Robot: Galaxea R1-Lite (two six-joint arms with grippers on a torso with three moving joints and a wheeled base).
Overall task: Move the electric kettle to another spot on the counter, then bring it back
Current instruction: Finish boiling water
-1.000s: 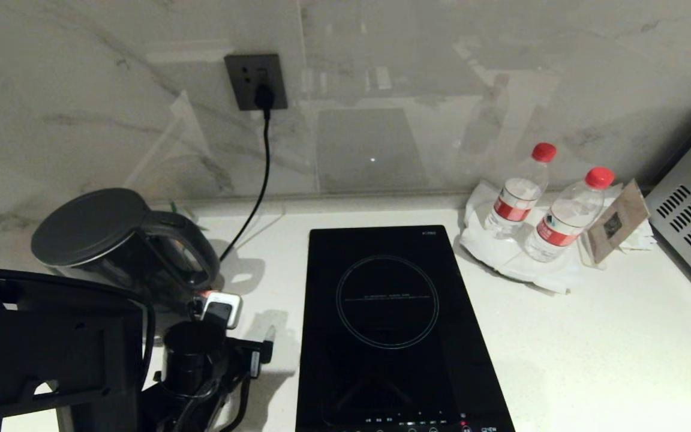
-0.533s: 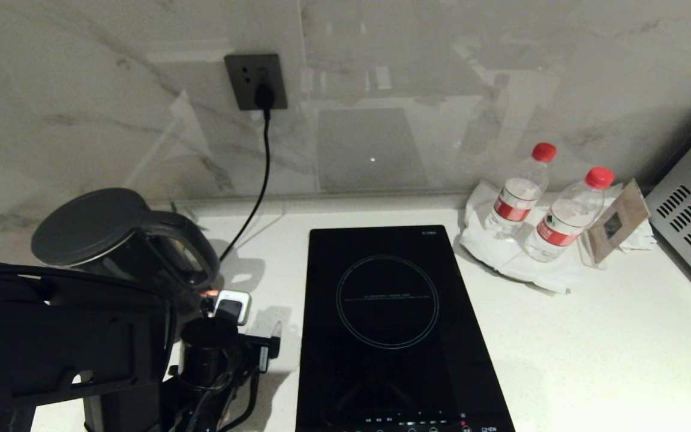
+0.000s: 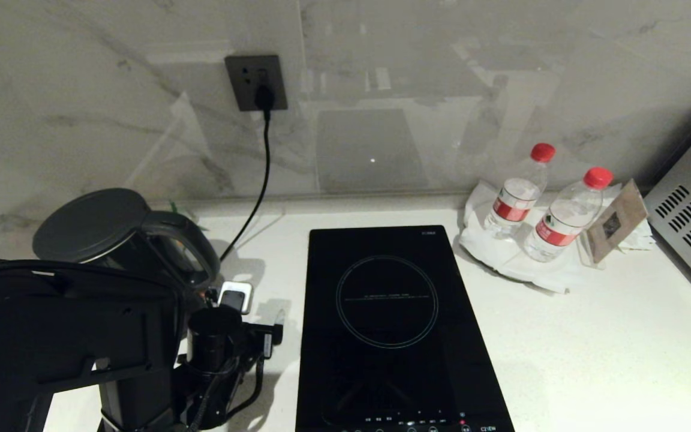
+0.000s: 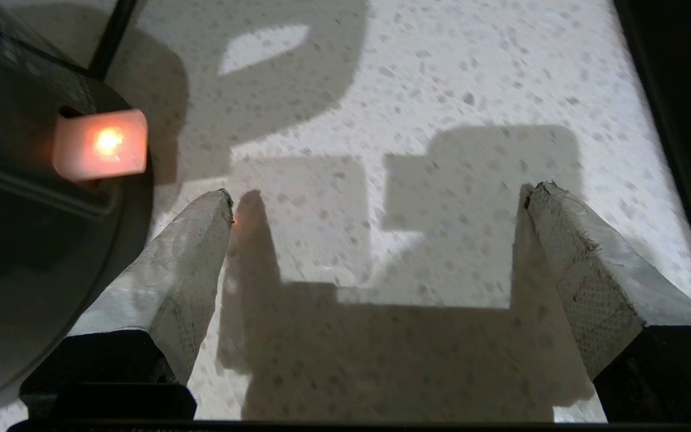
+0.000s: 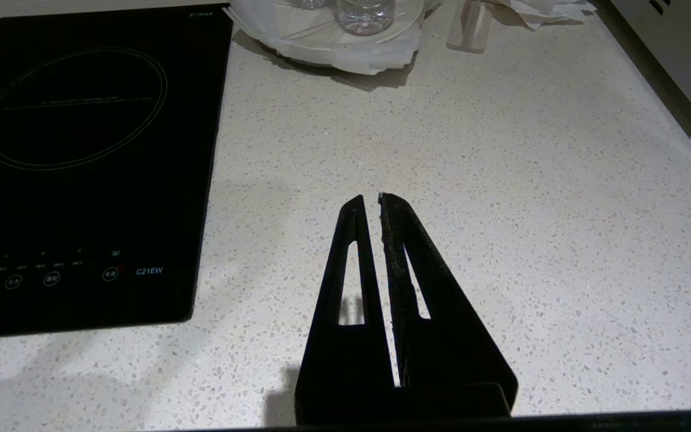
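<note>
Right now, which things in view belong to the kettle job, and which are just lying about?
Job:
electric kettle
counter
left gripper, open beside the kettle

Lying about:
induction hob
two water bottles
right gripper, shut, idle over the counter

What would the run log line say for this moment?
left pincer: open, empty, beside electric kettle | kettle: on counter, not gripped | right pincer: shut, parked over counter

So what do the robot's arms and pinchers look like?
The left arm is chunky, boxy and black, with black cables looping beside a round black wrist. The left gripper has two thick pale grey fingers, wedge-shaped with a rough, dimpled surface, fixed on black blocks. The right gripper is all black: two thin, flat pointed fingers with long slots cut through them.
</note>
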